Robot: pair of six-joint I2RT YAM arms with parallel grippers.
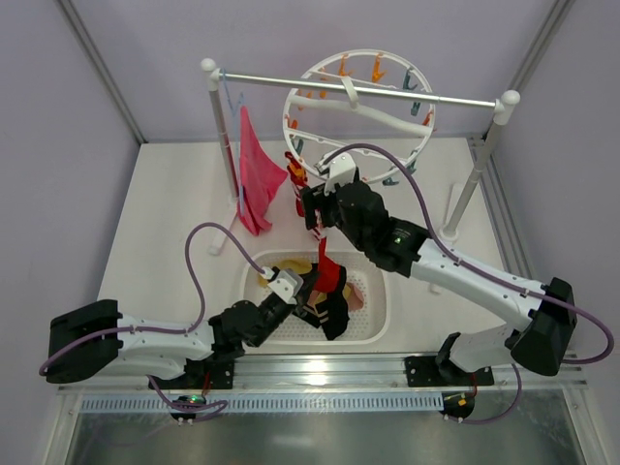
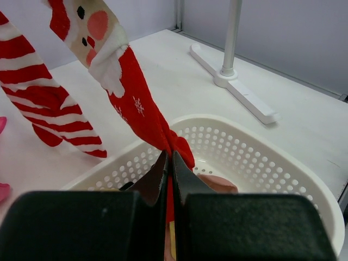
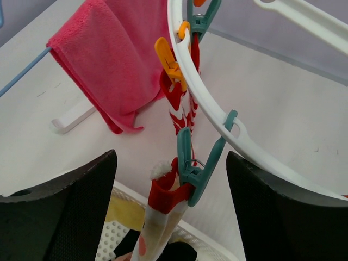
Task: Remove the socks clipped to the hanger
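hanger (image 3: 204, 97): glossy white plastic | clips (image 3: 187, 163): smooth teal and orange plastic | socks (image 2: 136, 109): knit cloth | towel (image 3: 117, 60): fuzzy pink cloth | basket (image 2: 261, 157): perforated white plastic | rail (image 1: 358, 89): shiny metal | counter (image 2: 179, 76): smooth matt white | right end effector (image 3: 171, 157) fingers (image 3: 65, 217): matt black, finely textured

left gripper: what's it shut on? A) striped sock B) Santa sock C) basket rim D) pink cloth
B: in the left wrist view the left gripper has its jaws closed on the red lower end of the Santa sock, just above the basket.
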